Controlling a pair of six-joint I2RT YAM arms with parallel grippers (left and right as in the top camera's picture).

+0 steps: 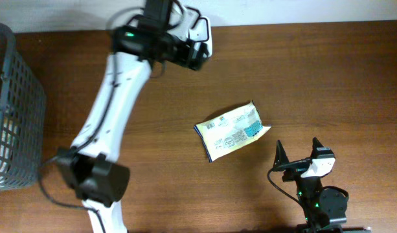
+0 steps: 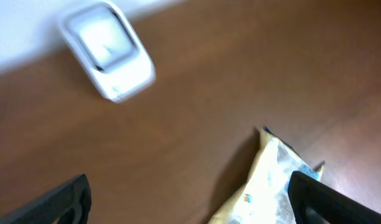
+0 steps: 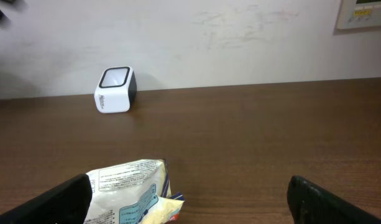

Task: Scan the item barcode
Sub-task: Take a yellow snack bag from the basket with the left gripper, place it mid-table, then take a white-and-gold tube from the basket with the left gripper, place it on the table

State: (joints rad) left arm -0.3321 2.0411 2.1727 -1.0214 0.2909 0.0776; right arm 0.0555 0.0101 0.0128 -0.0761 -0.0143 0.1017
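The yellow-and-white snack packet (image 1: 234,131) lies flat on the brown table (image 1: 328,77), near its middle, printed label side up, and nothing grips it. The left gripper (image 2: 189,183) hangs over the far edge by the white barcode scanner (image 3: 114,90), its jaws spread wide and empty. The right gripper (image 1: 296,152) sits near the packet, jaws likewise wide and empty. At the left edge stands a grey mesh basket (image 1: 20,107); its contents cannot be made out.

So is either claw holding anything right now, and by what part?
Nothing is held. The left claw and right claw are both open and empty; the snack packet lies free on the table.
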